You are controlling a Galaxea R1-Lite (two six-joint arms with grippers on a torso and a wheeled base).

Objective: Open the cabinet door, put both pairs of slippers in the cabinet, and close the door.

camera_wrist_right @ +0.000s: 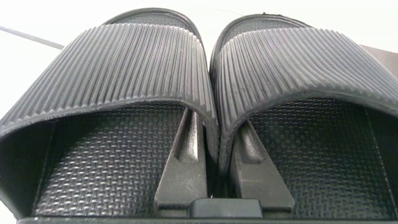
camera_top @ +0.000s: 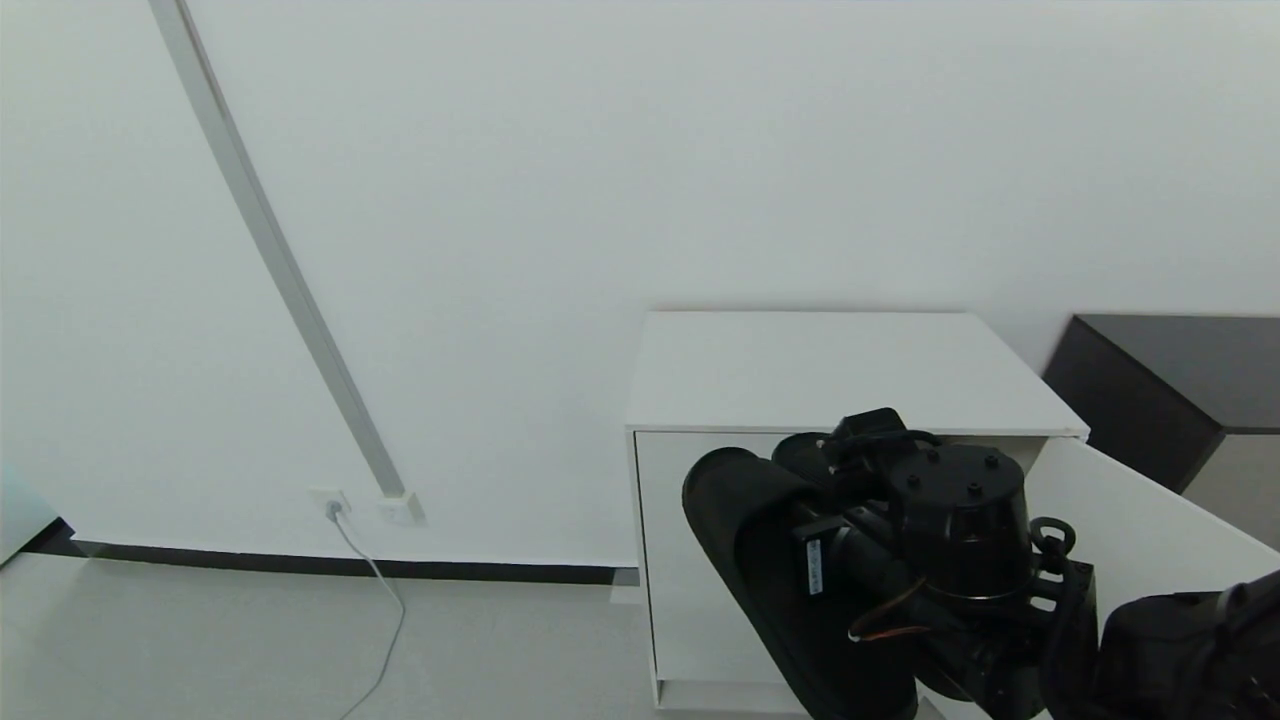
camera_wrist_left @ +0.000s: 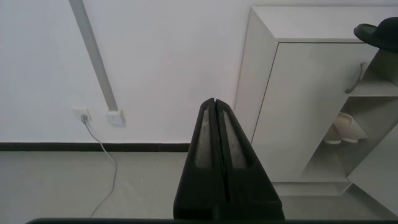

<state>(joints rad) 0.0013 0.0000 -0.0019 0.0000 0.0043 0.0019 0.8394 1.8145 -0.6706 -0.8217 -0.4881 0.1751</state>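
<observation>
Black ribbed rubber slide slippers (camera_wrist_right: 143,62) hang as a pair in the right gripper (camera_wrist_right: 214,124). Its two fingers (camera_wrist_right: 186,155) sit one inside each slipper and clamp the adjoining side walls together, a hold that lets both travel as one. The hand carries them just in front of the white box-shaped cabinet (camera_top: 830,370). The cabinet's white door (camera_top: 1140,520) stands swung open beside the hand, apparently to admit the load. Inside, lower than the held pair, pale cream slippers (camera_wrist_left: 345,127) lie on a lower level. The shelf (camera_wrist_left: 376,90) above them seems the likely spot for the black pair. The left gripper (camera_wrist_left: 215,106), its fingers pressed together on nothing, hangs well off to the cabinet's side and faces it.
</observation>
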